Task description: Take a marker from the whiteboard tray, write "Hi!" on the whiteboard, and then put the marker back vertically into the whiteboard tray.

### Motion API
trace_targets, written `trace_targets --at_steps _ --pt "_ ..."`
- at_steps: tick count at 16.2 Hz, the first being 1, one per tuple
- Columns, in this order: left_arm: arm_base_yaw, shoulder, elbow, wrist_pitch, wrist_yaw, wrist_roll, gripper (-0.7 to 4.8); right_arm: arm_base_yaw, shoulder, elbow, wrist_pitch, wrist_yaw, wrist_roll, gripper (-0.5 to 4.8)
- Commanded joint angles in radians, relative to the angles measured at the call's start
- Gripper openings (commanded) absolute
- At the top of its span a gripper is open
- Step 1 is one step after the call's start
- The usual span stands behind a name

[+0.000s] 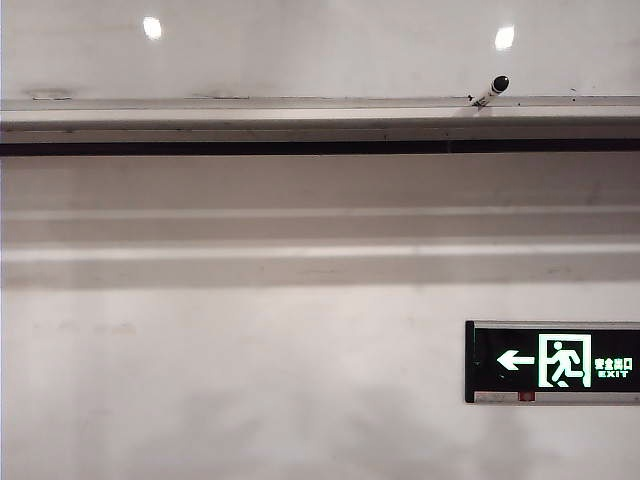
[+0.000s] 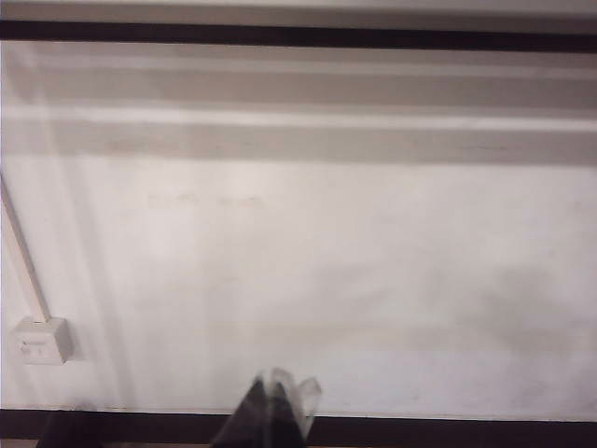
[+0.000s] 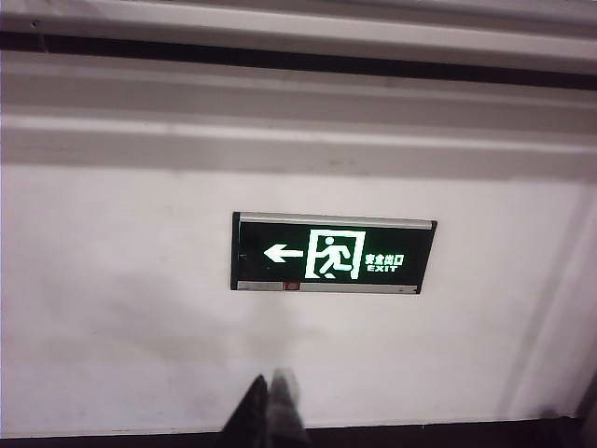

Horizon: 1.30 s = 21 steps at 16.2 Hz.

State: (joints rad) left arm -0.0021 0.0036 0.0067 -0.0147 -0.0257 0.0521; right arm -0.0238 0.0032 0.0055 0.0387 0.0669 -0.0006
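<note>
The left claw [image 2: 277, 397] is seen low before the matte whitish wall [image 2: 308, 280], its dark tapered fingers pressed together on nothing. The right claw [image 3: 270, 397] is likewise closed and empty, below the black rectangular exit sign [image 3: 333, 253]. Farther up, the long pale grey metal whiteboard tray [image 1: 250, 112] is spanned across. The slim white marker [image 1: 490, 91], black-capped, is leaned tilted on it, against the glossy whiteboard [image 1: 320, 50].

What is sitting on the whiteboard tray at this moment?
One marker leans tilted on the whiteboard tray, black cap up against the whiteboard. The tray's inner floor is hidden by its front lip.
</note>
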Motion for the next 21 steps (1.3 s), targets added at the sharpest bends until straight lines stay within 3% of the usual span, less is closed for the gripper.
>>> trace_targets --at_steps 1,6,8,10,14,19,21 --pt "-0.001 -0.001 0.0 0.016 0.006 -0.001 -0.06 0.002 -0.002 0.0 0.018 -0.003 0.002 -0.05" --pt "-0.001 -0.001 0.007 0.027 0.003 -0.013 -0.06 0.002 -0.002 0.02 0.014 -0.003 0.019 -0.05" --pt "-0.001 -0.001 0.069 0.039 0.003 -0.093 -0.06 0.002 0.0 0.11 -0.039 -0.002 0.059 -0.05" --pt "-0.001 0.007 0.179 0.03 0.003 -0.116 -0.06 0.002 0.023 0.242 -0.13 0.0 0.059 -0.05" --pt "-0.001 0.229 0.549 -0.087 0.069 -0.121 -0.06 0.002 0.241 0.556 -0.243 -0.003 0.059 -0.05" --pt "-0.002 0.637 1.02 -0.224 0.131 -0.12 -0.06 0.006 0.549 0.776 -0.113 -0.115 0.058 -0.05" --pt "-0.003 0.791 1.215 -0.308 0.219 -0.12 -0.06 0.041 0.675 0.855 -0.102 -0.119 0.058 -0.05"
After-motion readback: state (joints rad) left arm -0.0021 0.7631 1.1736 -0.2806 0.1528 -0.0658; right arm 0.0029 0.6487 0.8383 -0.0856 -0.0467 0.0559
